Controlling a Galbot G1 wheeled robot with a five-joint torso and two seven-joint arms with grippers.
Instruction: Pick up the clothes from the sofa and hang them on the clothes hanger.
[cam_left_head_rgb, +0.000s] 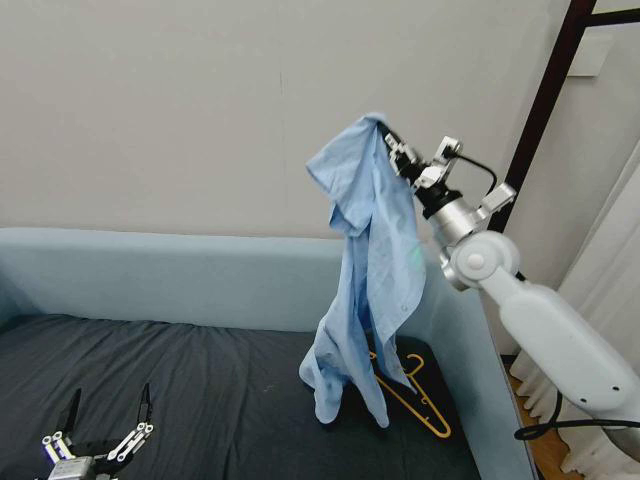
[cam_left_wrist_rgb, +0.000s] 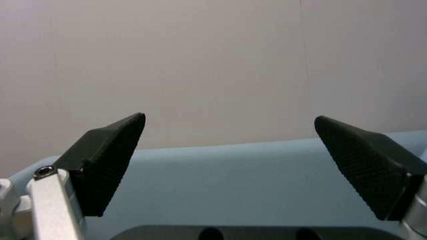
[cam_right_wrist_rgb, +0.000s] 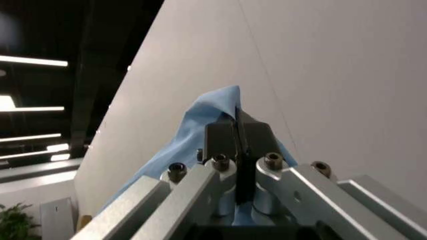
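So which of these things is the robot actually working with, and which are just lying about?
In the job: blue shirt, gripped and held up by the right gripper; yellow hanger, lying on the sofa.
Just about: left gripper, open and idle low over the sofa; wall; curtain.

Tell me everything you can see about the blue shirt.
The shirt is light blue, thin, creased cloth. It hangs long and crumpled, pinched at its top by the right tool, which is shut on it. Its lower end reaches the dark sofa seat, in front of an orange hanger.
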